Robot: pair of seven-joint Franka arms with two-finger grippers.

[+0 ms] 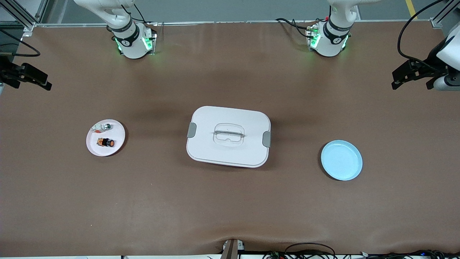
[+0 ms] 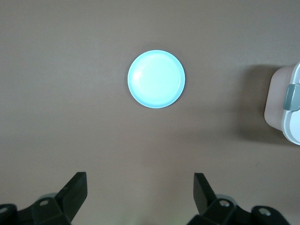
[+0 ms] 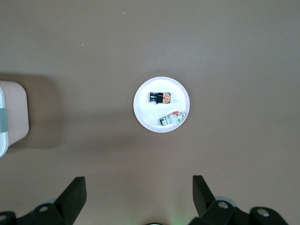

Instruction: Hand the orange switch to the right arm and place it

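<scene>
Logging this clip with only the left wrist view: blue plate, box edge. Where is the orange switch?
Observer: The orange switch lies on a white plate toward the right arm's end of the table, beside a silver-capped white part.
Operator: My left pincer waits open over the left arm's end of the table. Is the right one on the switch?
Observer: No. The right pincer hangs open and empty over the right arm's end of the table.

A wide brown matte worktop [image 1: 230, 208] filled the scene; grey floor [image 1: 215, 9] and aluminium framing [image 1: 21, 14] bordered its upper edge, cables [image 1: 309, 250] its lower.
</scene>
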